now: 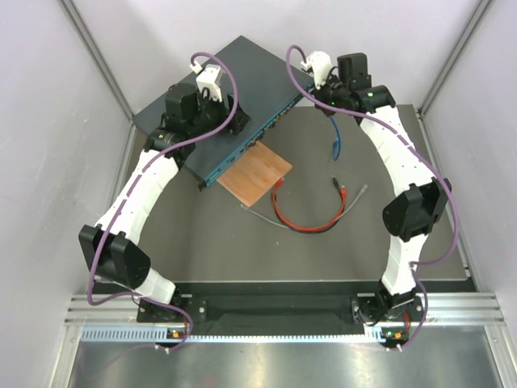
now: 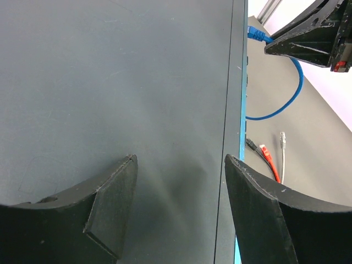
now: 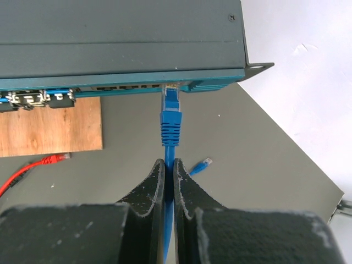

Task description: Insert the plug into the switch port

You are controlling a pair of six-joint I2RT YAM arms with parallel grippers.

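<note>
The dark slate-grey switch [image 1: 242,81] lies at the back of the table, its teal front edge [image 3: 126,88] and row of sockets facing my right gripper. My right gripper [image 3: 169,168] is shut on the blue cable just behind the blue plug [image 3: 170,110]. The plug's tip is at the mouth of a socket near the switch's right end; how far in it sits I cannot tell. In the top view the right gripper [image 1: 307,87] is at the switch's right corner. My left gripper [image 2: 179,162] is open and empty over the switch's top [image 2: 110,82], also in the top view [image 1: 226,109].
A brown wooden board [image 1: 254,174] lies in front of the switch. A red cable [image 1: 307,222] and a thin grey cable [image 1: 262,217] lie mid-table. The blue cable [image 1: 335,137] hangs down to the mat, its other plug [image 3: 204,163] lying loose. Walls close in on both sides.
</note>
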